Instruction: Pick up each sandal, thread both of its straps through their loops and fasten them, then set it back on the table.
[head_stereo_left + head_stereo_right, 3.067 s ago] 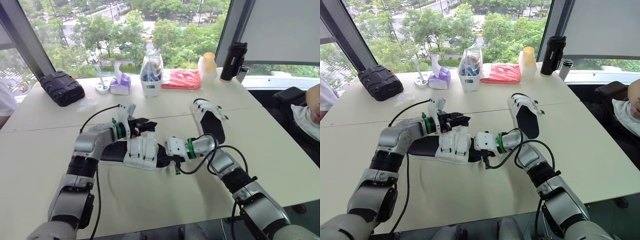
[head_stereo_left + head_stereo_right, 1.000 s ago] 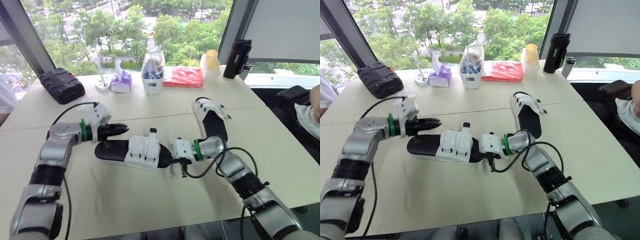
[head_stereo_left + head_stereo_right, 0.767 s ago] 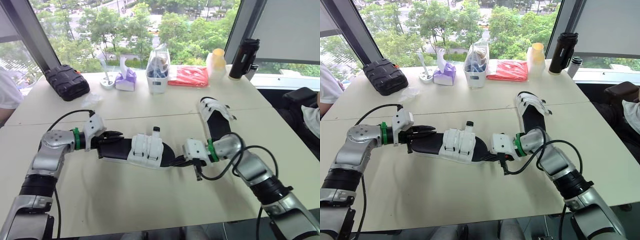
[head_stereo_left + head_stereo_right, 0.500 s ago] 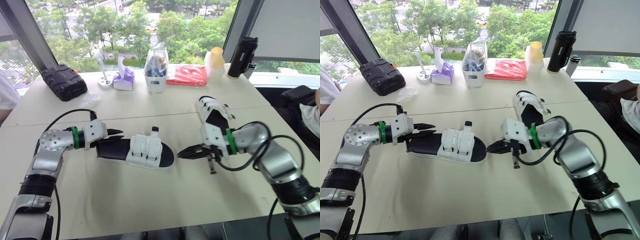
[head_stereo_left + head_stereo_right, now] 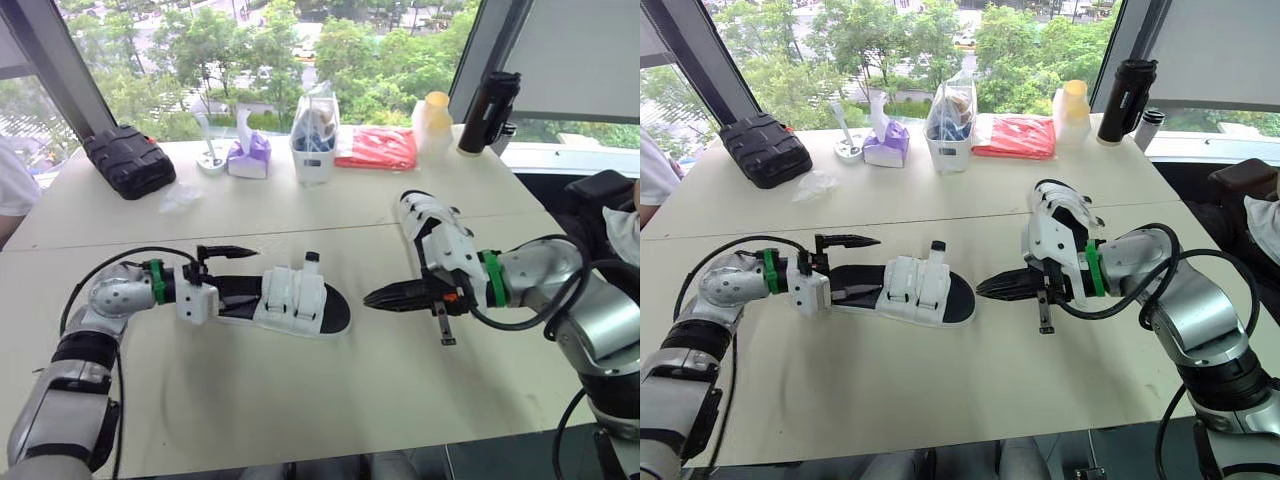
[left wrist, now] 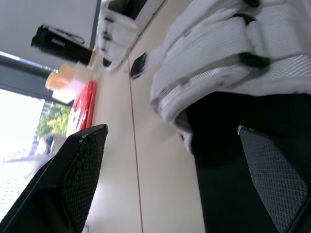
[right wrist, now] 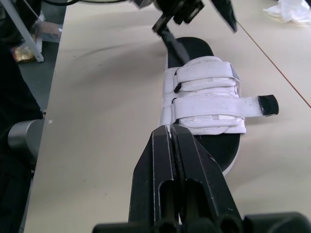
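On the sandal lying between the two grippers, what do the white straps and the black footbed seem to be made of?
White sandal straps: woven fabric webbing with a matte finish. Fine ribbed weave lines show on them in the left wrist view. They are probably hook-and-loop, but the fastening faces can't be seen.
Black footbed: probably foam or rubber, judging by its smooth, dull, even surface with no weave.

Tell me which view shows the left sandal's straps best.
Right wrist view: both white straps lie fully visible, one black-tipped end sticking out. Eye views show them from farther off; left wrist view cuts them off.
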Action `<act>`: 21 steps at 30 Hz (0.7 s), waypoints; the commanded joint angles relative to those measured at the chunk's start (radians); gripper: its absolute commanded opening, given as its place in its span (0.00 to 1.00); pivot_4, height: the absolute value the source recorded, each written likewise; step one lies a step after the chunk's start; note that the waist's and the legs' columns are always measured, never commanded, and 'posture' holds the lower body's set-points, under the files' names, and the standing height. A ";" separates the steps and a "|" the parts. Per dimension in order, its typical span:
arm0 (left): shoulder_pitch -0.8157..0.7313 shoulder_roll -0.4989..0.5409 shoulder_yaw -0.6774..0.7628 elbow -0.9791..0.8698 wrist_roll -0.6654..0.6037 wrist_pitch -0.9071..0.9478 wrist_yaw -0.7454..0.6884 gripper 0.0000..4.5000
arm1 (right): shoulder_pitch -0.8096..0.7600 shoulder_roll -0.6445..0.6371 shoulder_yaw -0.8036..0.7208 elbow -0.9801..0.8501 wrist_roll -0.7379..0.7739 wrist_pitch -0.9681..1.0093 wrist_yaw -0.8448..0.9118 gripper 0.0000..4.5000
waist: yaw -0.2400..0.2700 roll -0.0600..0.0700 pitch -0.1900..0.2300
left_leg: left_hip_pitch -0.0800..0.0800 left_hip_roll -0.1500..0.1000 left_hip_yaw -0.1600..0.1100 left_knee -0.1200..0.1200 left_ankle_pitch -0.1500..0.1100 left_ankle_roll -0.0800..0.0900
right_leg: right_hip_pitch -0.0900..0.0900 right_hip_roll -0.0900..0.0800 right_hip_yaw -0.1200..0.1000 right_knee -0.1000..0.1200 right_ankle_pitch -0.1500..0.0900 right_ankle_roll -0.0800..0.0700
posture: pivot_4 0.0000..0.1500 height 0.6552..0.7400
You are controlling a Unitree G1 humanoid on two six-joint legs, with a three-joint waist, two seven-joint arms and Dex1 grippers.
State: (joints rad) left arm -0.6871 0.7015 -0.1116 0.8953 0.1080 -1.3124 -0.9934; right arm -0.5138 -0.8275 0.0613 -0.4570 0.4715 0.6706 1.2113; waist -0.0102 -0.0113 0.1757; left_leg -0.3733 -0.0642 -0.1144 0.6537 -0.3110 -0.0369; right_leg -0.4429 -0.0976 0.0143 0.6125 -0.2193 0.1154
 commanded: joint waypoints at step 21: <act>-0.339 -0.155 -0.261 0.190 0.792 -0.185 0.768 0.58 | -0.003 -0.031 0.024 -0.040 0.006 -0.046 -0.052 0.00 | 0.004 0.000 0.000 | -0.003 -0.005 0.002 0.010 -0.002 0.003 | 0.003 -0.001 0.000 0.002 0.003 0.005 | 1.00 1.00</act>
State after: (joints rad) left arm -0.9918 0.5387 -0.3506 1.0971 0.8444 -1.5102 -0.3203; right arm -0.5140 -0.8478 0.0948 -0.4579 0.4740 0.6387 1.1649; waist -0.0061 -0.0117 0.1758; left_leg -0.3759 -0.0694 -0.1127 0.6642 -0.3126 -0.0337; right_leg -0.4394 -0.0982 0.0147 0.6141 -0.2166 0.1204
